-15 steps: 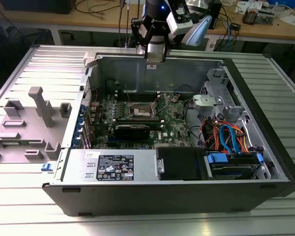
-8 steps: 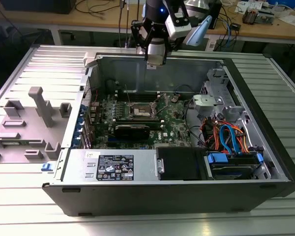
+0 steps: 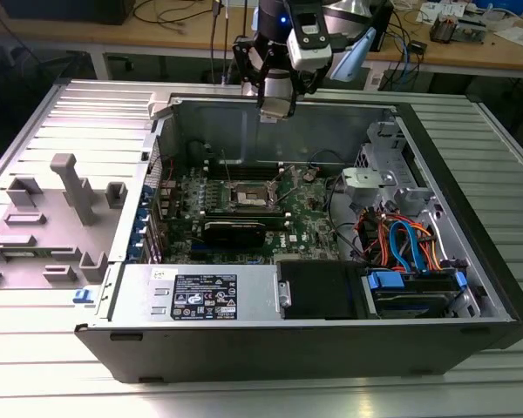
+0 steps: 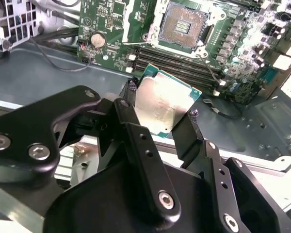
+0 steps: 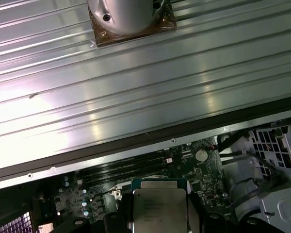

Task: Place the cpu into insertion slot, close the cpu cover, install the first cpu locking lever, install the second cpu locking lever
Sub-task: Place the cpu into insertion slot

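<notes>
My gripper (image 3: 275, 106) hangs above the back wall of the open computer case (image 3: 471, 261), shut on the cpu (image 4: 167, 104). The cpu is a small silver-topped square with a green edge, pinched by two opposite sides between the black fingers (image 4: 132, 86). In the first wrist view the cpu (image 5: 160, 206) is face-on above the green board. The insertion slot (image 4: 184, 24) lies uncovered, its dark contact field showing inside a silver rim. In the exterior view the slot (image 3: 248, 196) is mid-board, below and in front of the gripper. The cpu cover stands open.
Long black memory slots (image 4: 174, 58) run between the cpu and the slot. A coin battery (image 4: 97, 40) sits on the board. A labelled power supply (image 3: 205, 296) fills the case front, with a drive cage and coloured cables (image 3: 401, 244) on the exterior view's right. Grey fixtures (image 3: 70, 192) stand outside.
</notes>
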Controlling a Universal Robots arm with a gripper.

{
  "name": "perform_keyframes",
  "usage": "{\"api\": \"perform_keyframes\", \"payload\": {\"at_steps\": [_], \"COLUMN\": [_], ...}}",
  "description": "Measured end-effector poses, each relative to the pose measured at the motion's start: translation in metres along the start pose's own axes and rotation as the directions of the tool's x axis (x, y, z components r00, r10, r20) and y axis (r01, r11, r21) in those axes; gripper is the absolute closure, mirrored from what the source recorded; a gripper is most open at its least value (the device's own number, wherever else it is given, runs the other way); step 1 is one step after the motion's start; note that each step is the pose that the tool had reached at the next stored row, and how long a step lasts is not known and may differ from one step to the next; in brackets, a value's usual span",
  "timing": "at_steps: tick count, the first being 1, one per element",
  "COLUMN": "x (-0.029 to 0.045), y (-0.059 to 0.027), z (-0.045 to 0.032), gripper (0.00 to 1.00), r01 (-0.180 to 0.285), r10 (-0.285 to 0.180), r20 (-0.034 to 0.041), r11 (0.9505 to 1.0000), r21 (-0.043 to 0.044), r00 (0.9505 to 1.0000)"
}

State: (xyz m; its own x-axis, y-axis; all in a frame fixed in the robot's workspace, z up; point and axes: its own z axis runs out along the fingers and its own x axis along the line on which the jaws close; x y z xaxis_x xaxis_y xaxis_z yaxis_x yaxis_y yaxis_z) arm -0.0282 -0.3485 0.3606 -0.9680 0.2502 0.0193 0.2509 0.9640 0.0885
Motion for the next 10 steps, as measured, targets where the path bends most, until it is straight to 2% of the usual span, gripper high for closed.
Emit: {"api": "perform_keyframes", "payload": {"at_steps": [10], "x": [0.0], "y": [-0.0001], "z": [0.0004], "gripper": [0.46], "r01": [-0.017], "r10": [0.017], "r20": [0.0015], "r11": [0.9999], "r21": [-0.0003], "r00": [0.9999]}}
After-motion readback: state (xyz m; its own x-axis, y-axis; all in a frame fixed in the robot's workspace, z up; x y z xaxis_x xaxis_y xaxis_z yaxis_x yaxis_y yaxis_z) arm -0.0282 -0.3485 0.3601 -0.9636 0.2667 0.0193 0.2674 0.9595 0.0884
